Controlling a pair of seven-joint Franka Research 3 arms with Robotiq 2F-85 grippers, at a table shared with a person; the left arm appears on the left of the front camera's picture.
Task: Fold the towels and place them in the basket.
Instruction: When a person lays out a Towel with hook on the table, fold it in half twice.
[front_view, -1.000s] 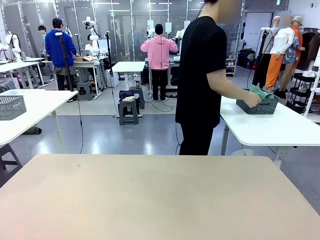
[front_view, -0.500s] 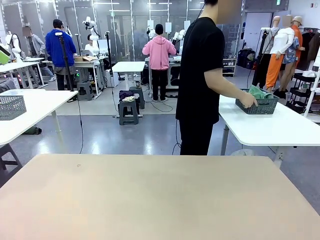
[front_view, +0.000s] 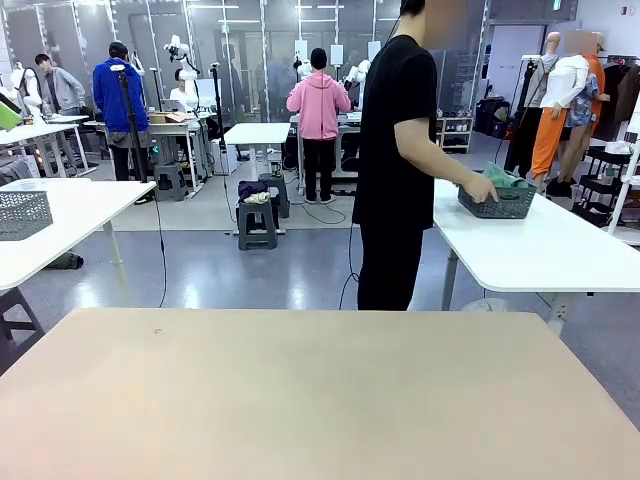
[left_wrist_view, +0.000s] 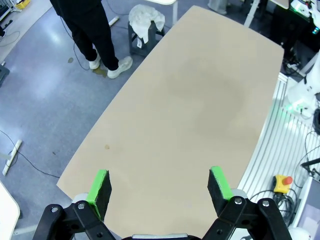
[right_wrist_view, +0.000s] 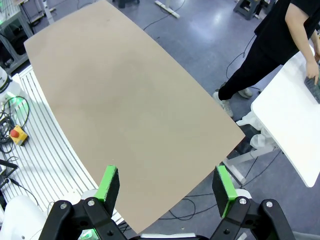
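Well apart from the robot's beige table (front_view: 300, 390), the basket (front_view: 497, 206) sits on the neighbouring white table (front_view: 560, 250), with the person's hand (front_view: 481, 188) on its near rim. A greenish cloth (front_view: 505, 179) pokes above its wall; anything beneath is hidden. Another grey basket (front_view: 22, 213) stands far left, contents unclear. The left gripper (left_wrist_view: 160, 180) and right gripper (right_wrist_view: 165, 180) hang wide open, holding nothing. Waiting with jaws spread until cloth is laid flat looks wisest.
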